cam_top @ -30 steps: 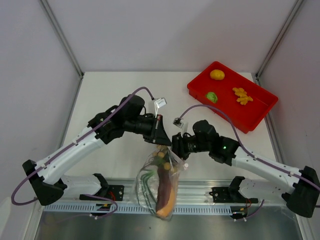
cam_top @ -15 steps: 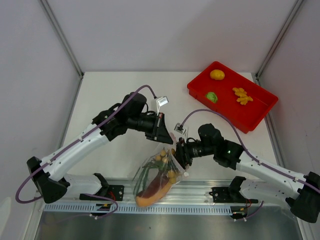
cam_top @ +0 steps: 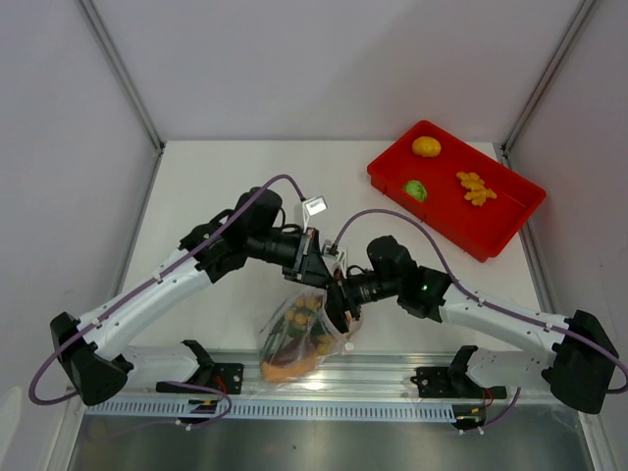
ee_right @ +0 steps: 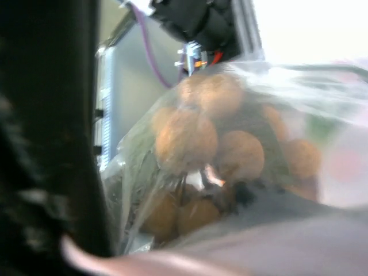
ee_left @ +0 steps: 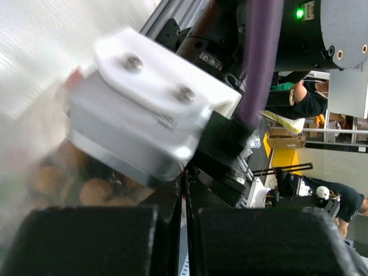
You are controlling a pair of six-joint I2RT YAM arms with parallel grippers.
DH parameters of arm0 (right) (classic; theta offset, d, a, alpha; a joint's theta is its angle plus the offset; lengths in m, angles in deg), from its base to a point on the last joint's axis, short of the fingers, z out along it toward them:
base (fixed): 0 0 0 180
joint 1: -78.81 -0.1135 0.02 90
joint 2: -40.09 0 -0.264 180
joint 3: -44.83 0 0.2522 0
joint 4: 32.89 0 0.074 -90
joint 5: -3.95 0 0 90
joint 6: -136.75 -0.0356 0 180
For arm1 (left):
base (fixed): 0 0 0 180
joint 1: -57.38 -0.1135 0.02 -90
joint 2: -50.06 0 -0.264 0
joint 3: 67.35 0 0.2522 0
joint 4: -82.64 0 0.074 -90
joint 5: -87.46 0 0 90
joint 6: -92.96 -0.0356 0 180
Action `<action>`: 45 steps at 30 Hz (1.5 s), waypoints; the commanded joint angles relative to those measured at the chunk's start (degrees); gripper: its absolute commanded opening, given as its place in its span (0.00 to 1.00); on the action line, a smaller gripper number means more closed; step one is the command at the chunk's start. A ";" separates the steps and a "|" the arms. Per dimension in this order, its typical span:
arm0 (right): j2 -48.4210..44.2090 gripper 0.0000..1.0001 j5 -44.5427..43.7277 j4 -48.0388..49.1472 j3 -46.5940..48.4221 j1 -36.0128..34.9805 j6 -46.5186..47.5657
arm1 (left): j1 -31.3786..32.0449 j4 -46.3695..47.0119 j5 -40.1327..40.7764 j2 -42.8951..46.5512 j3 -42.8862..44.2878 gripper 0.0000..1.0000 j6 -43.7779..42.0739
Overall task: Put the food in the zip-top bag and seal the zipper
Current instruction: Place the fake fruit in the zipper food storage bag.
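Two tools are brought together at one spot over the near part of the table [cam_top: 226, 186]. The left tool [cam_top: 316, 267] and the right tool [cam_top: 339, 297] are set on either side of the mouth of the zip-top bag [cam_top: 299, 334], which is hung below them, tilted toward the near left. This hold is judged to keep the mouth up so that the contents are not spilled and the zipper can be worked. The zipper itself is hidden between the tools in the overhead view. Part of the food is already bagged, among it a grape bunch [ee_right: 195, 144], which is made out most clearly in the right wrist view, pressed against the crinkled film. A round fruit [cam_top: 426, 146], a green leaf piece [cam_top: 416, 190] and orange lumpy pieces [cam_top: 475, 186] are seen only from above, lying well apart from the bag in the red tray [cam_top: 491, 235], so filling is judged incomplete. In the left wrist view the left tool's fingers [ee_left: 92, 241] are shown pressed almost together with a thin sliver between, judged to be pinched on the bag's edge, and the right arm [ee_left: 149, 109] is seen just beyond. The right tool's fingers are well apart, but whether they are still moving cannot be told from any view.
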 commanded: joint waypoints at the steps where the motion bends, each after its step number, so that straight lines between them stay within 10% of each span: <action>1: -0.83 0.75 -11.77 -7.54 3.51 -1.57 0.25 | 0.98 6.76 -0.97 2.81 1.82 0.01 1.62; 4: -4.53 0.99 -17.23 -12.48 2.63 -1.40 -2.12 | 0.80 7.10 -0.09 3.95 1.21 0.01 1.62; 27: -18.78 0.86 -32.80 -37.27 17.05 -2.10 -7.15 | -0.52 6.84 4.75 1.85 0.50 0.01 2.15; 30: -18.52 0.80 -38.74 -38.49 17.22 -2.10 -7.39 | -0.52 8.68 4.22 1.76 0.41 0.01 3.46; 34: -17.36 0.49 -45.89 -39.58 18.02 -2.36 -10.28 | -0.52 10.70 2.64 1.32 0.33 0.00 5.22; 44: -16.78 0.40 -48.97 -24.62 17.04 -2.45 -21.37 | -0.26 14.40 0.00 1.85 -3.01 0.01 6.72; 45: -15.71 0.26 -48.53 -25.92 18.26 -2.54 -21.37 | -0.26 14.75 0.00 1.85 -3.19 0.01 6.81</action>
